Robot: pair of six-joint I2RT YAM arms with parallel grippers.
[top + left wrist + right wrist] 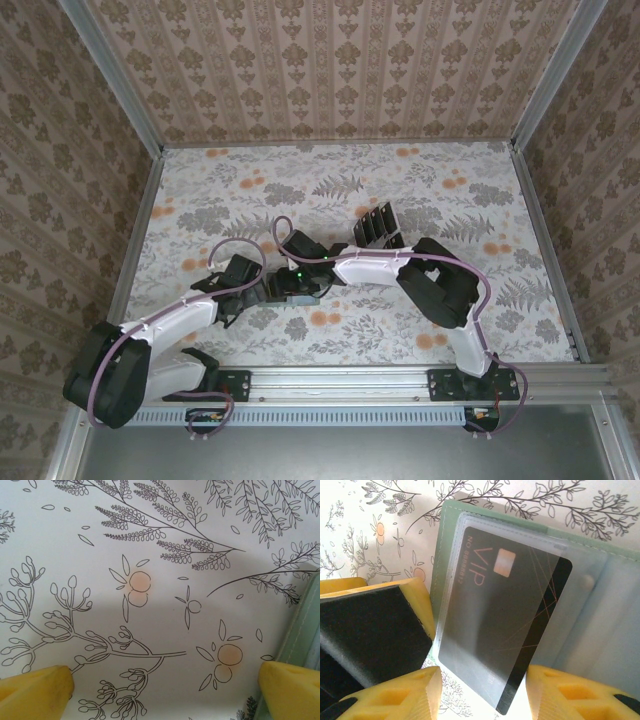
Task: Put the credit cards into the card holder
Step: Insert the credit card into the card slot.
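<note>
One credit card [505, 625] sits partly inside the clear pocket of the green card holder [446, 545] in the right wrist view. The right gripper [482, 695] straddles its lower corner; clamped or not, I cannot tell. The left gripper [165, 690] stands wide apart beside the holder. From above, the arms cover it; a card rack [378, 224] stands behind.

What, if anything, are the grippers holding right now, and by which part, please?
The right gripper appears to pinch the credit card across its long edges at the end outside the card holder; the left gripper is open and empty.
</note>
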